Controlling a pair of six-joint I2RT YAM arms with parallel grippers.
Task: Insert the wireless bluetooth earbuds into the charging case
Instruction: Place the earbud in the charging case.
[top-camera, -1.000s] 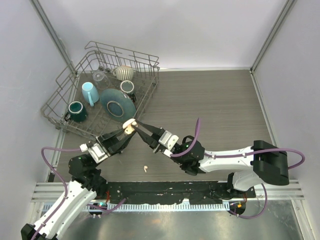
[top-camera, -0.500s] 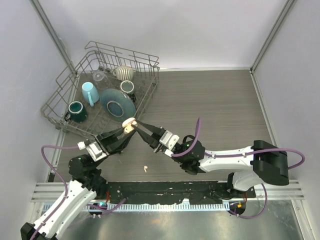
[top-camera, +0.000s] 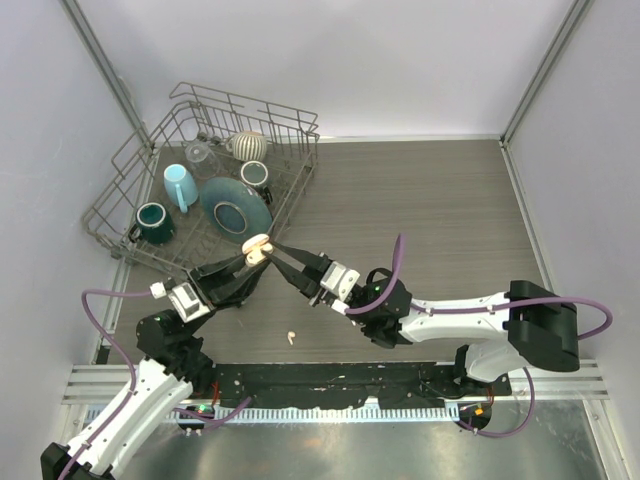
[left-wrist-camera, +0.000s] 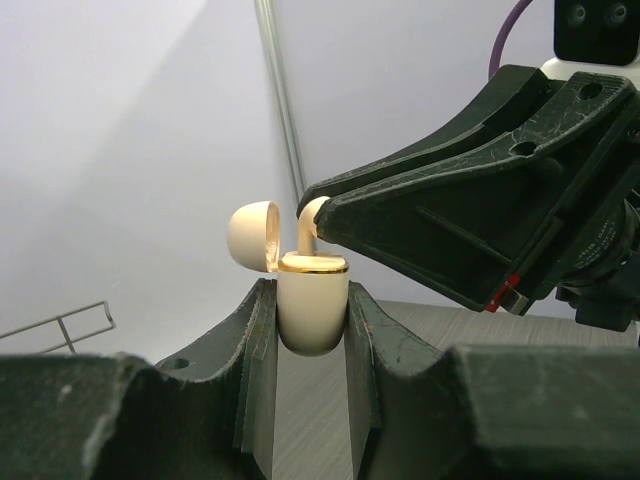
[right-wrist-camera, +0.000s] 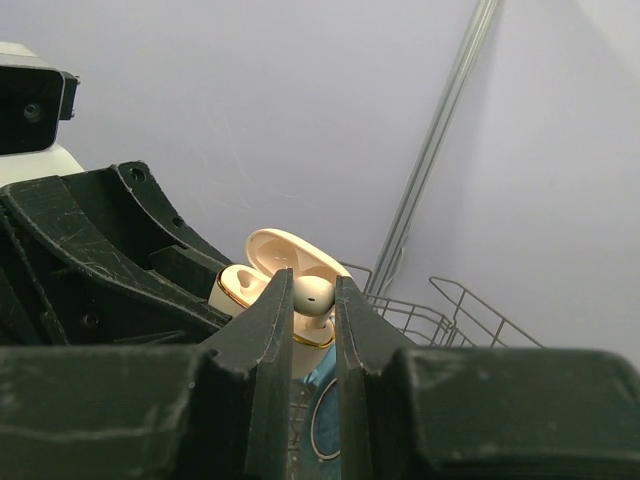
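Right now both arms meet over the left half of the counter (top-camera: 430, 210), just in front of the dish rack (top-camera: 130, 215) that sits in the far left corner. The left arm (top-camera: 150, 385) reaches up and away from the near edge. The left jaws are closed on the charging case (left-wrist-camera: 312, 315), one finger pressed against each side of its rounded cream body. The case is upright and clear of the counter, its gold rim on top and its lid (left-wrist-camera: 252, 232) swung open to the left. The right arm (top-camera: 450, 315) comes in from the right, and the right jaws are pinching an earbud (right-wrist-camera: 313, 295) by its head between their tips. From the left wrist view the earbud's stem points down and touches the gold rim of the case; I cannot tell how far inside it goes. A second earbud (top-camera: 291, 337) lies by itself on the counter close to the near edge, between the two arms and well apart from the case. Inside the rack I can see a dark teal mug (top-camera: 152, 222), a pale blue cup (top-camera: 180, 185) on its side, a teal plate (top-camera: 236, 210) leaning against the wires, a clear glass (top-camera: 200, 153) and a striped bowl (top-camera: 250, 145).
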